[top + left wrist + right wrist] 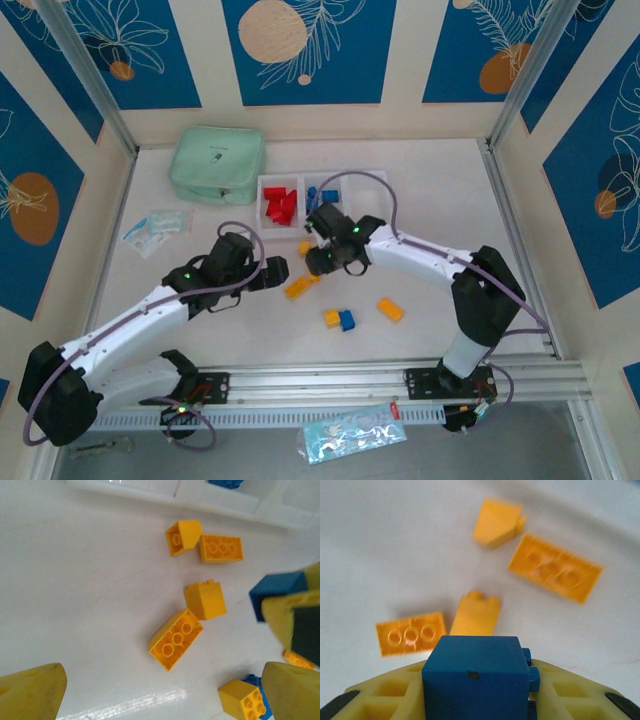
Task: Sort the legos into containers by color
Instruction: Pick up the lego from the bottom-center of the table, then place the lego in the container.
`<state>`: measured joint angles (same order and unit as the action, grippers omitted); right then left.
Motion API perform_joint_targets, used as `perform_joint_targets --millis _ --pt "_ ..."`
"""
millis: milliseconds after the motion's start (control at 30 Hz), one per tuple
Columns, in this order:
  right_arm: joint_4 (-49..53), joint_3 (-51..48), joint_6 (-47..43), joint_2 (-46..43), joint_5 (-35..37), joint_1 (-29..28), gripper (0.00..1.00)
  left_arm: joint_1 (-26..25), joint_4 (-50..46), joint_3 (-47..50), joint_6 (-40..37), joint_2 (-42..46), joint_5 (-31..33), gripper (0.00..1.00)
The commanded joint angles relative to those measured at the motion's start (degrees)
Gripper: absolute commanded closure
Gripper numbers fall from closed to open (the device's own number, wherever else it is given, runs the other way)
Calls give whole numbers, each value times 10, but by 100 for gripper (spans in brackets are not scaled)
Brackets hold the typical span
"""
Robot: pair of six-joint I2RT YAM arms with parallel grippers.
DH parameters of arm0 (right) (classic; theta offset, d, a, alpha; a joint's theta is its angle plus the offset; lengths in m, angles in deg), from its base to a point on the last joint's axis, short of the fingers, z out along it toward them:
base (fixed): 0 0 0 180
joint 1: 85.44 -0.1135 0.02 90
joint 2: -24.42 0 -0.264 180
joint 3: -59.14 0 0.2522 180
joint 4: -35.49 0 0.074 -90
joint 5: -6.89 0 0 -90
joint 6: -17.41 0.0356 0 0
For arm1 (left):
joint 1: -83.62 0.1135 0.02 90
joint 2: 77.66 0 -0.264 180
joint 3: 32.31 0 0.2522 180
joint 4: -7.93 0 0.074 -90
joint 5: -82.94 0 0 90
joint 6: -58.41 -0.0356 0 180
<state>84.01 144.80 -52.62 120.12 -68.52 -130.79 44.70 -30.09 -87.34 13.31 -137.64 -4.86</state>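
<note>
your right jaws are clenched on a blue square plastic brick [477, 677] at the bottom centre of the right wrist frame, four yellow-orange plastic bricks [555, 575] lying on the white surface [380, 540] higher up, while your left jaws stand released.

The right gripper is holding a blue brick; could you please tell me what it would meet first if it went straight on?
Most likely the small yellow brick directly ahead of its blue brick, though depth is unclear.
</note>
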Motion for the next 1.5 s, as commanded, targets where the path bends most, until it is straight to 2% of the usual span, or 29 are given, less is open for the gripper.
perform_joint_targets --millis 0,167,500,667,1033,1467 --pt "17 47 9 15 2 41 62 0 30 -28 -12 -14 6 1" --pt "6 131 -2 84 -4 91 62 8 40 -54 -26 -37 12 1" --pt "32 316 -31 245 3 133 60 42 40 -91 -46 -63 21 1" --pt "62 380 -33 290 1 135 51 53 41 -98 -48 -71 10 1" --pt "55 338 -44 212 3 126 42 57 31 -103 -59 -68 -4 1" --pt "62 129 -11 25 -32 124 38 43 23 -91 -58 -60 -61 1"
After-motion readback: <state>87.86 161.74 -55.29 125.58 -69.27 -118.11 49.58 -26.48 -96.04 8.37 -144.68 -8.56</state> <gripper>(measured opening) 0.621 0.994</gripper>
